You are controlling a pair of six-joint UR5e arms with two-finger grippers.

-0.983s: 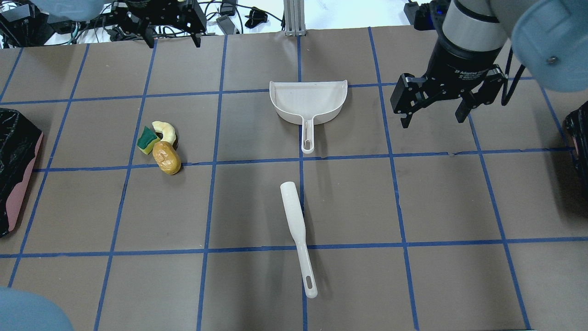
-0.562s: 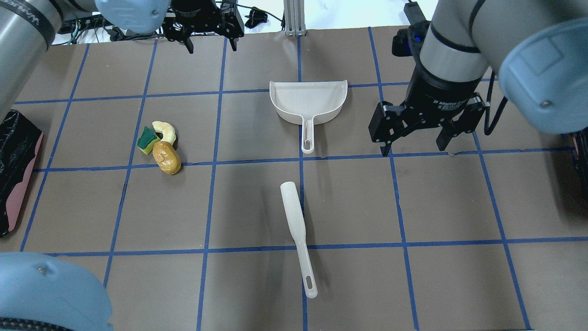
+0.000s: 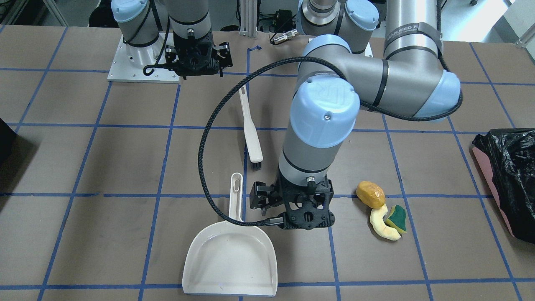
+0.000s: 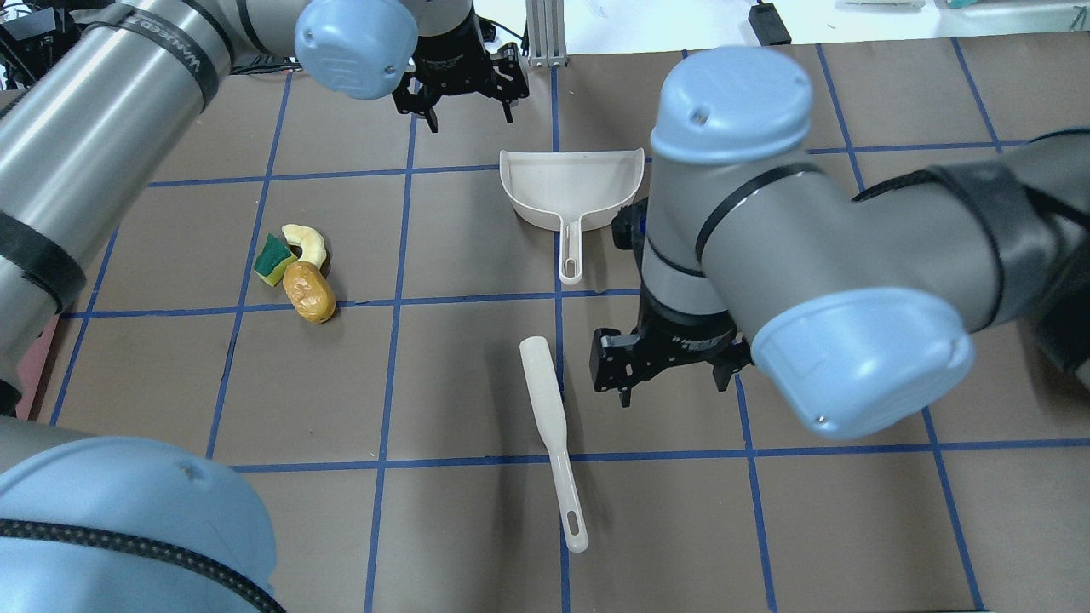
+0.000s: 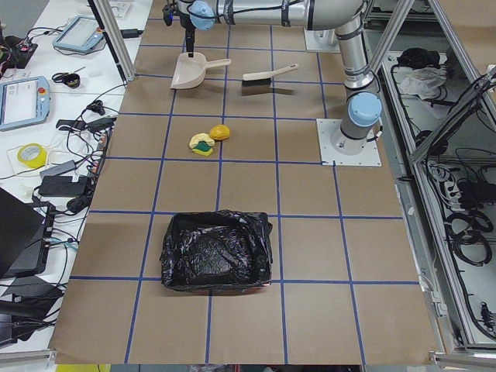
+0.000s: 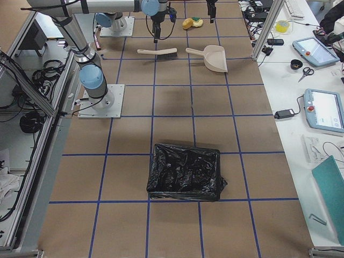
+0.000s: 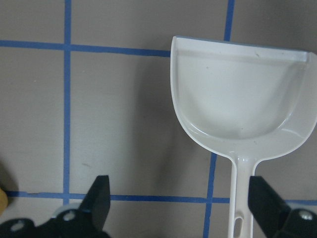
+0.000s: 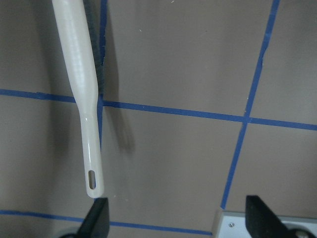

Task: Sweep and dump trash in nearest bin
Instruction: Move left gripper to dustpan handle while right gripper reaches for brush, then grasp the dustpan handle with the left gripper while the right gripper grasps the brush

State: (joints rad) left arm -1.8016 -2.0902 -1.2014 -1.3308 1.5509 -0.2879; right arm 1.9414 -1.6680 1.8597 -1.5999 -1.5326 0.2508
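Observation:
The trash lies in one clump: a yellow-orange lump point(image 4: 309, 292) point(image 3: 370, 194), a pale crescent point(image 4: 308, 243) point(image 3: 382, 223) and a green-and-yellow sponge wedge point(image 4: 273, 260) point(image 3: 397, 218). The pink-sided bin with its black bag point(image 3: 508, 175) point(image 5: 217, 252) stands at the table's left end. My left gripper point(image 4: 467, 106) point(image 3: 292, 200) point(image 7: 181, 208) is open and empty, high above the table beside the white dustpan's handle. My right gripper point(image 4: 673, 383) point(image 3: 198, 67) point(image 8: 178, 223) is open and empty beside the white brush.
The white dustpan point(image 4: 570, 187) point(image 3: 230, 255) point(image 7: 242, 94) lies mid-table with its handle towards the robot. The white brush point(image 4: 545, 409) point(image 3: 250, 133) point(image 8: 79, 74) lies nearer the robot. A second black bin point(image 6: 185, 172) stands at the right end.
My right gripper has moved left and towards the robot, down beside the brush. My left gripper has moved right, to the dustpan. Both stay open; trash, brush and dustpan have not moved.

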